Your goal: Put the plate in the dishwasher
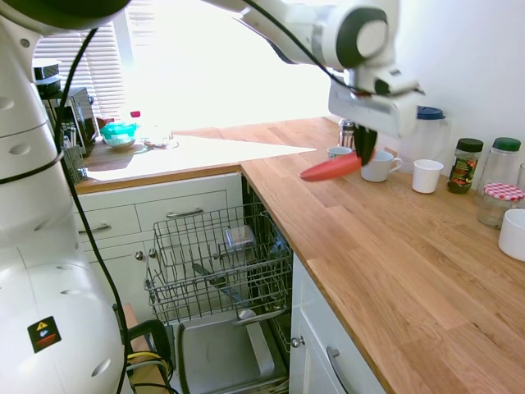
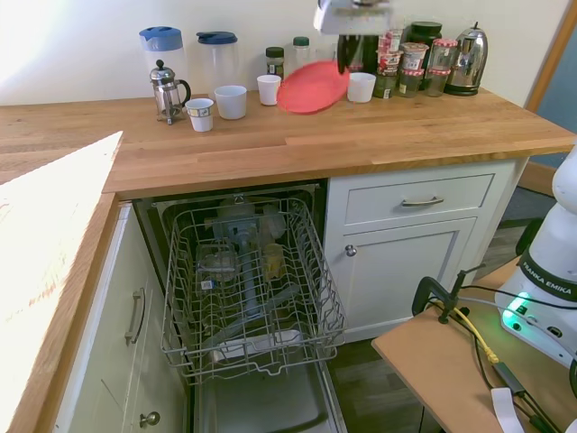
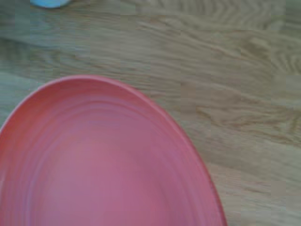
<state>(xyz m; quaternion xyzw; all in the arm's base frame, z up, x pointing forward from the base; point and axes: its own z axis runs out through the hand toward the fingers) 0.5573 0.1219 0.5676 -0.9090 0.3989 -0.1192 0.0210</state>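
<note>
Carrying calls for a swing out over the dishwasher (image 2: 248,289), whose pulled-out rack (image 2: 252,298) stands open below the counter (image 2: 379,135), before lowering. The plate (image 2: 312,88) hangs above the counter near the mugs, tilted, its broad face slanting upward. The gripper (image 2: 347,56) is clamped on the plate's far rim.
</note>
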